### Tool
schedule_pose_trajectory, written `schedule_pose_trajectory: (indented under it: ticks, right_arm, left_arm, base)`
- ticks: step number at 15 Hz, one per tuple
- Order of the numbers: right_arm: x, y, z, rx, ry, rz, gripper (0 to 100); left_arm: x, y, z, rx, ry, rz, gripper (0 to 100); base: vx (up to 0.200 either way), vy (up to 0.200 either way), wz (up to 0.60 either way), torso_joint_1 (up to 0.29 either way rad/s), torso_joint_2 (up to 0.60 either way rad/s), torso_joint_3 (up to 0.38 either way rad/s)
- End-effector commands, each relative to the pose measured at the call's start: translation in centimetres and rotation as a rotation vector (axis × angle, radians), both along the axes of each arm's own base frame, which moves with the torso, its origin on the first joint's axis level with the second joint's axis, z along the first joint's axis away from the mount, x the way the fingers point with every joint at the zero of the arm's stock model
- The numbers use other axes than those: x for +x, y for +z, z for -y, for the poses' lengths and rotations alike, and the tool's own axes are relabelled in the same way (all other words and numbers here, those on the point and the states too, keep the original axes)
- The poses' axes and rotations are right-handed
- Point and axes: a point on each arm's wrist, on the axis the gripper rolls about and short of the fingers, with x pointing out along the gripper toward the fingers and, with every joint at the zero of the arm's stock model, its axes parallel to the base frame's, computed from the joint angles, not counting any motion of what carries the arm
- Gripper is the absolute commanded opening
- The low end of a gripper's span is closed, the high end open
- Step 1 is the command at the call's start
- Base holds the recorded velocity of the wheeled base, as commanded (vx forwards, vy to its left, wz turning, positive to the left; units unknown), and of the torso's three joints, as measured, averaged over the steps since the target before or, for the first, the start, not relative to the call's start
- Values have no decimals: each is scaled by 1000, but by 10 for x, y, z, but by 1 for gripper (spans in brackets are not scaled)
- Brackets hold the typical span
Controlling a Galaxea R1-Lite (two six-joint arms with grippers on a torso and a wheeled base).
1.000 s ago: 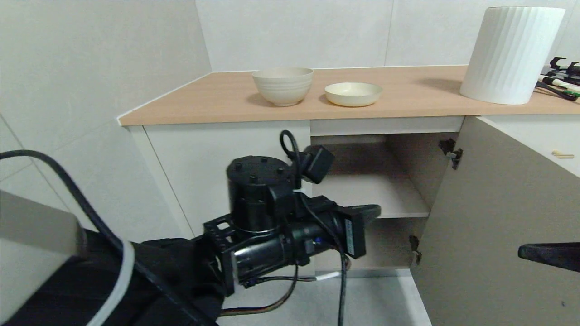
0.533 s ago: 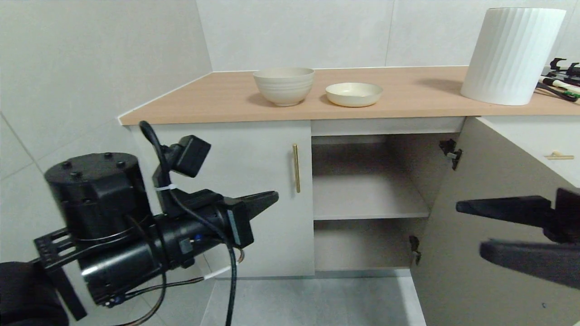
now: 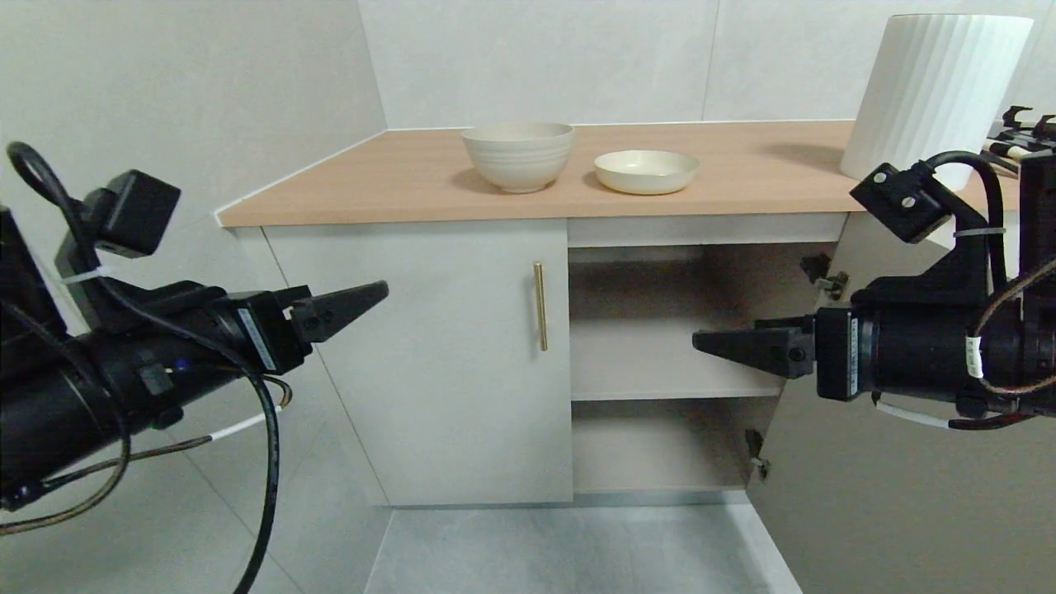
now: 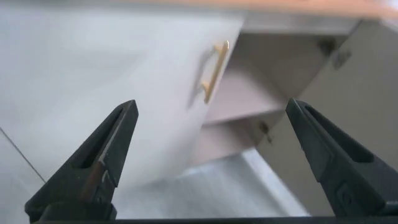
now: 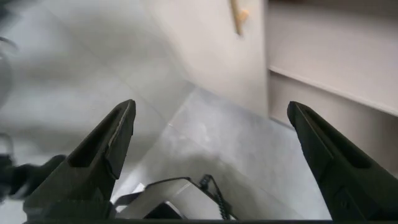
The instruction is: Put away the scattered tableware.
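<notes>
A cream bowl (image 3: 517,155) and a shallow cream dish (image 3: 646,171) stand side by side on the wooden countertop (image 3: 396,181). Below them the cabinet's right door (image 3: 891,412) hangs open, showing a bare shelf (image 3: 668,359). My left gripper (image 3: 367,293) is held at the left, in front of the closed door, its fingers open and holding nothing (image 4: 210,107). My right gripper (image 3: 714,341) is level with the shelf at the cabinet opening, also open and holding nothing (image 5: 210,107). Both grippers are well below the tableware.
A tall white ribbed cylinder (image 3: 936,91) stands at the back right of the counter, with pens and black clips (image 3: 1019,140) beside it. The closed left door has a gold handle (image 3: 539,305). Tiled walls close the corner; grey floor lies below.
My left arm has swung from the middle out to the left and risen. My right arm has come in from the right edge and now points at the cabinet opening.
</notes>
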Motion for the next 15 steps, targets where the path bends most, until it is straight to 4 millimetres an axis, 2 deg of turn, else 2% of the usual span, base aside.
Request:
schedule_pose_trajectory:
  ticks: [1,6,15]
  right_arm:
    - [-3,-5,2,-17,-22,-11,100]
    - [-20,5,13,8,-31,34,100]
    - [-27,3,14,-8,-9,9,100]
  left_arm:
    - [-10,12,-6,-13,14,49,100]
    - [-16,16,-8,-19,11,71,100]
    - [-16,16,-7,-20,10,69,100]
  base:
    - [0,0,0,0,0,0]
    - [0,0,0,0,0,0]
    - [200,0,0,2,3,3]
